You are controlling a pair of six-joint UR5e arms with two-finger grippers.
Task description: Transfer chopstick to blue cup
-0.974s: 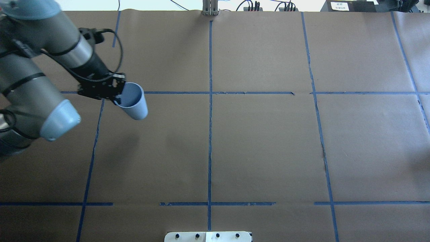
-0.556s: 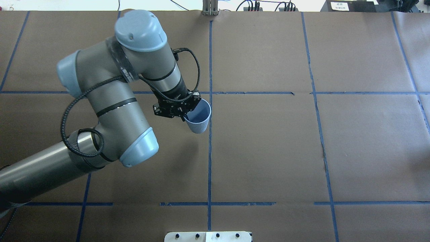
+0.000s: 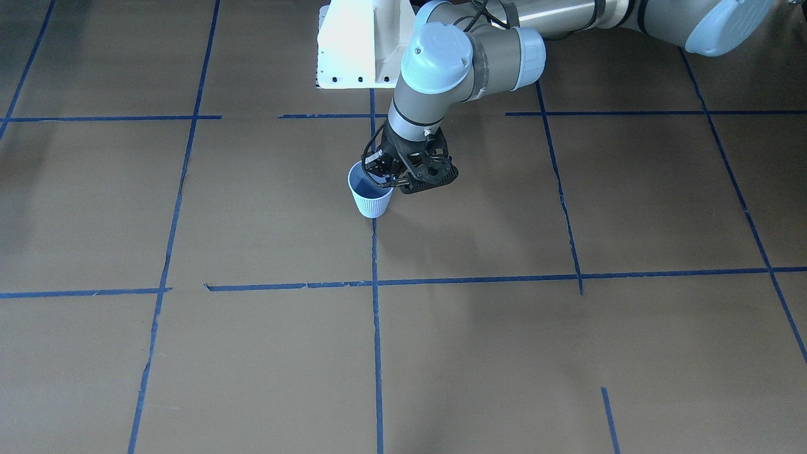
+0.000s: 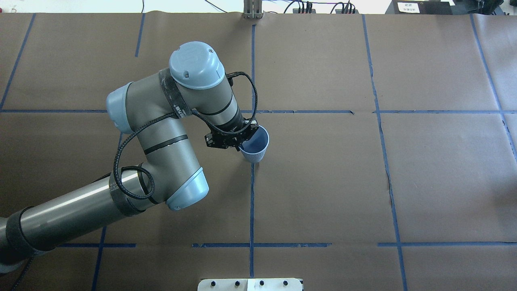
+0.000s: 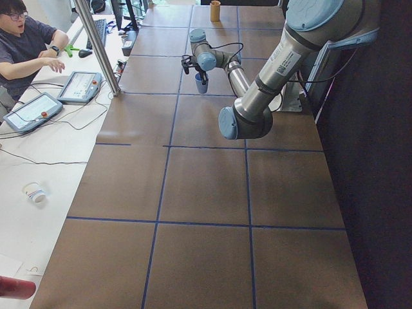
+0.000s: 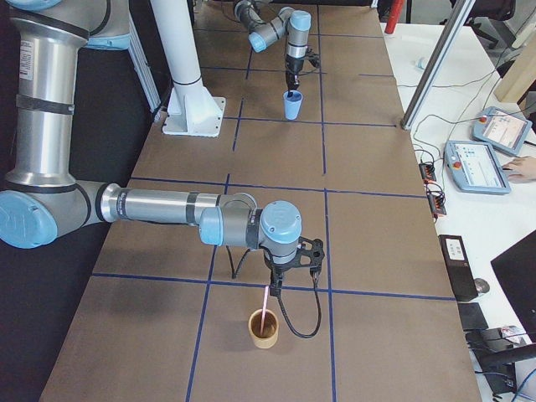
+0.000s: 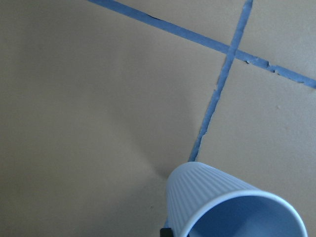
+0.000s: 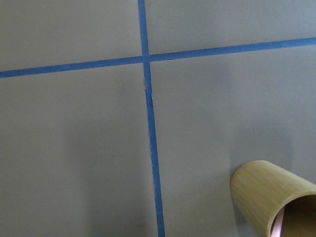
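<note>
The pale blue ribbed cup (image 4: 255,146) is at the table's centre, by the middle tape line, also seen in the front view as the blue cup (image 3: 371,194) and in the left wrist view as the blue cup (image 7: 222,202). My left gripper (image 4: 241,144) is shut on its rim and holds it slightly tilted; I cannot tell if its base touches the paper. The pinkish chopstick (image 6: 265,304) stands in a bamboo cup (image 6: 264,329) near the table's right end. My right gripper (image 6: 281,280) hangs just above the chopstick's top, and I cannot tell whether it is open or shut.
Brown paper with blue tape lines (image 4: 252,194) covers the table. The white robot base (image 3: 353,50) stands at the robot's edge. A person (image 5: 26,45) sits at a side desk with control tablets (image 5: 35,109). A post (image 6: 180,59) rises near the base.
My left arm has swung from the table's left side to its centre, carrying the blue cup with it and lowering it toward the paper.
</note>
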